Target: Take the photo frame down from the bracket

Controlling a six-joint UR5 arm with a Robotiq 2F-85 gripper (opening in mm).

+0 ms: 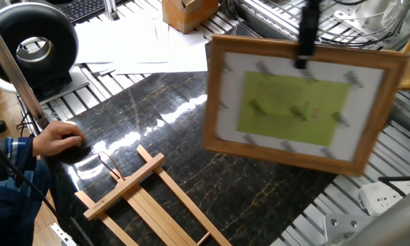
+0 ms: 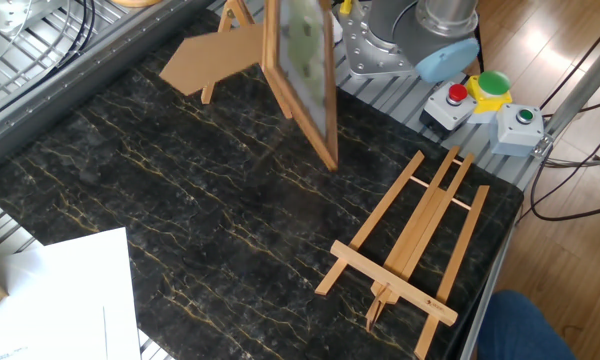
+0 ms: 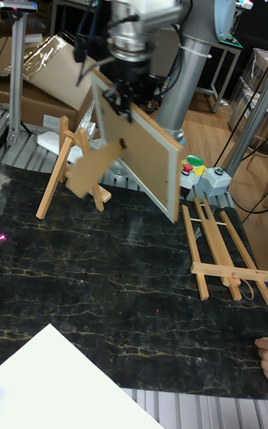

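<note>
The photo frame (image 1: pixel 304 102) hangs in the air, tilted, showing its white mat and yellow-green sheet. My gripper (image 1: pixel 302 61) is shut on its top edge. In the tall fixed view the gripper (image 3: pixel 119 101) clamps the middle of the frame's top edge, seen from the back with its brown prop board swung out. The bracket (image 3: pixel 52 183) stands behind and to the left, apart from the frame. The other fixed view shows the frame (image 2: pixel 305 55) nearly edge-on in front of the bracket (image 2: pixel 207 93). In one fixed view the frame hides the bracket.
A longer slatted easel (image 1: pixel 147 198) lies flat on the dark marble table (image 2: pixel 160 200). A person's hand (image 1: pixel 58 137) rests at the table's left edge. White papers (image 1: pixel 143 48) and a cardboard box (image 1: pixel 188 14) lie at the back. Button boxes (image 2: pixel 490 90) sit by the robot base.
</note>
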